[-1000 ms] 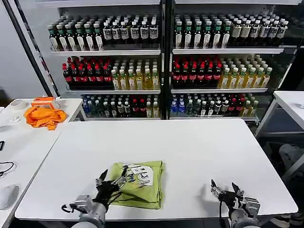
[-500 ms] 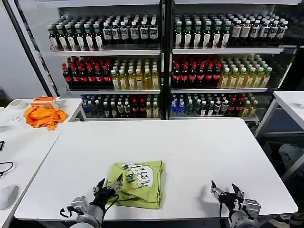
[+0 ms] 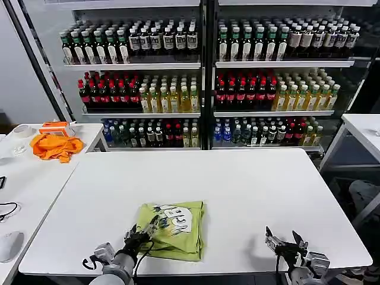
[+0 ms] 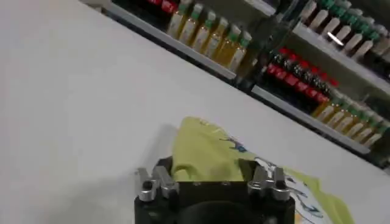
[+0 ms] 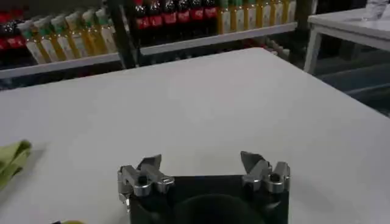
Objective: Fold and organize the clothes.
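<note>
Head view: folded T-shirt (image 3: 172, 229) on table (image 3: 249, 184); left gripper (image 3: 144, 233) perhaps touching it, only the right gripper agape.

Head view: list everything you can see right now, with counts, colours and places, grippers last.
T-shirt: one, light yellow-green, folded with a pale print facing up, near front edge of the main table, left of centre.
Main table: one, white, in front of the robot.
Orange cloth: one, bright orange, bunched on the side table at far left.
Side table: one, white, left of the main table.
Bottle shelves: rows of bottles, too many to count, dark, red, yellow and green, behind the tables.
Left gripper: closed, at the T-shirt's near left edge.
Right gripper: open, over bare table near the front right edge, apart from the T-shirt.
</note>
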